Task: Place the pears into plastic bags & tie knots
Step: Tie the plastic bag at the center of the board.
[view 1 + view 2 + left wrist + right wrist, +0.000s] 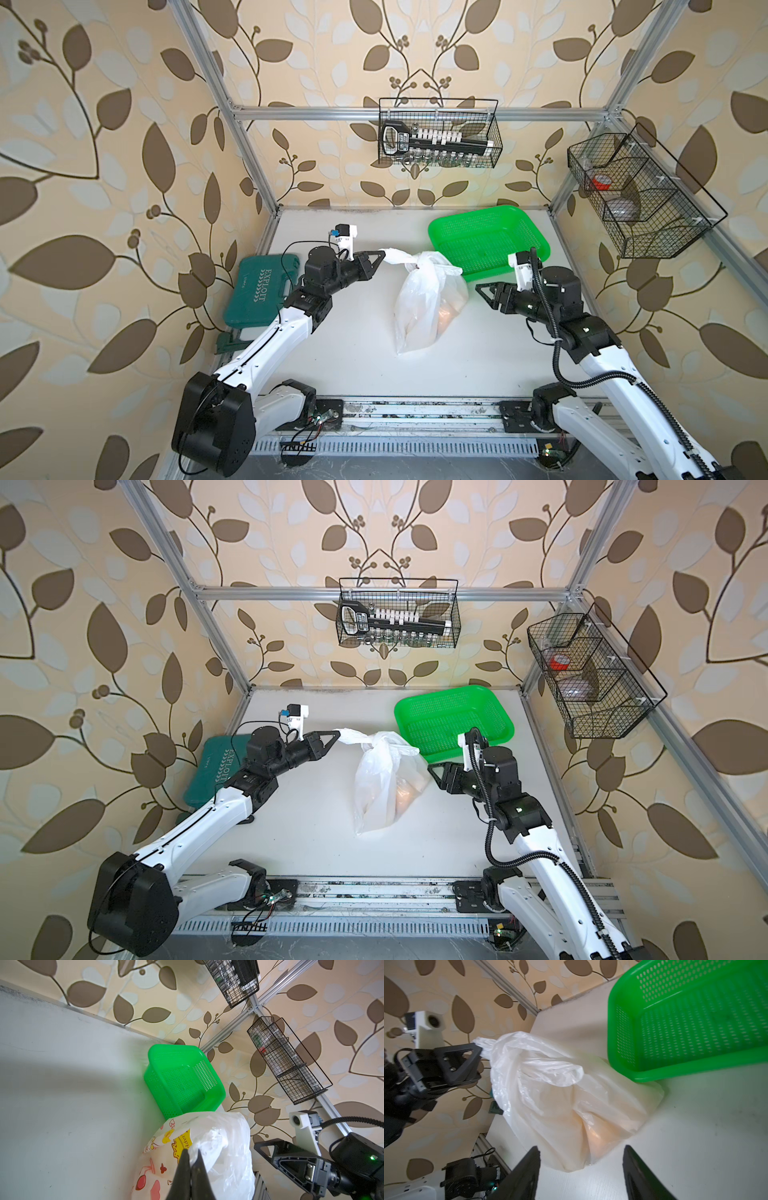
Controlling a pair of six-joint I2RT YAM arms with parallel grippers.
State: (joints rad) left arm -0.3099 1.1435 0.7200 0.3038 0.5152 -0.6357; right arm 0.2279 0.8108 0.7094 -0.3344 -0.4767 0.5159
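- We see the bag (428,303) on the white table (353,340), near the middle, its tied top raised toward the left arm and its lower end lying on the surface.
- Writing on the bag shows only from the left wrist camera: the letters "app" on a yellow shape (182,1142), beside red and pink cartoon prints. The rest of the word is folded away.
- Pears (449,311) show through the thin plastic as orange-yellow lumps in the lower right part of the bag; we cannot count them.
- The knot (415,264) sits at the bag's top, with one white end sticking out to each side.
- The left pincer (379,253) is closed tight on the bag's left-hand end – the plastic is stretched from the fingertips to the knot.
- The right pincer (581,1148) stands wide open and holds nothing; it is just beside the bag's right side, apart from it in both top views.
- A green basket (486,245) stands behind the bag on the right; from the right wrist camera, the plastic seems to rest against its near corner.
- A dark green case (262,286) by the left wall reads "EXPLOIT".
- Two wire racks hang on the walls – one at the back (438,133), one on the right (640,195); any labels there are too small to read.
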